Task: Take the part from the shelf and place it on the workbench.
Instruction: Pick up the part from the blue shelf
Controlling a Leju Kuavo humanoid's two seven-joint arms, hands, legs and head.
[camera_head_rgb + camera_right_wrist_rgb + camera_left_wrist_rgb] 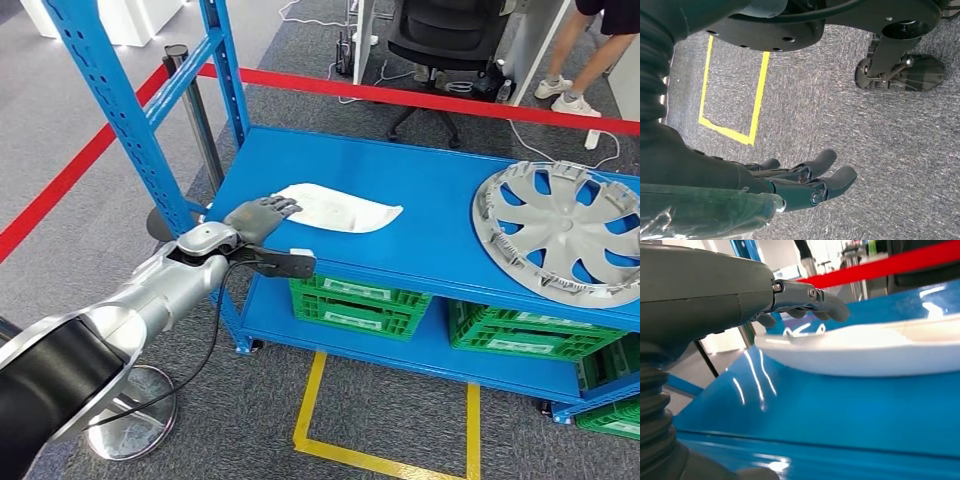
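Note:
The part, a flat white elongated piece [340,208], lies on the blue shelf [438,180] near its left end. My left hand [260,215] reaches in from the left, its fingers stretched over the part's near end and holding nothing. In the left wrist view the fingers [817,297] hover just above the white part [866,347], with a thin gap showing under them. My right hand [802,180] hangs over the grey carpet with its fingers extended and nothing in them.
A silver wheel cover [562,230] lies on the shelf's right side. Green crates [358,305] stand on the lower shelf. The blue upright [121,110] rises left of my arm. Red barrier tape [423,97] runs behind, with a person's legs [581,70] beyond. Yellow floor marking [385,420] lies below.

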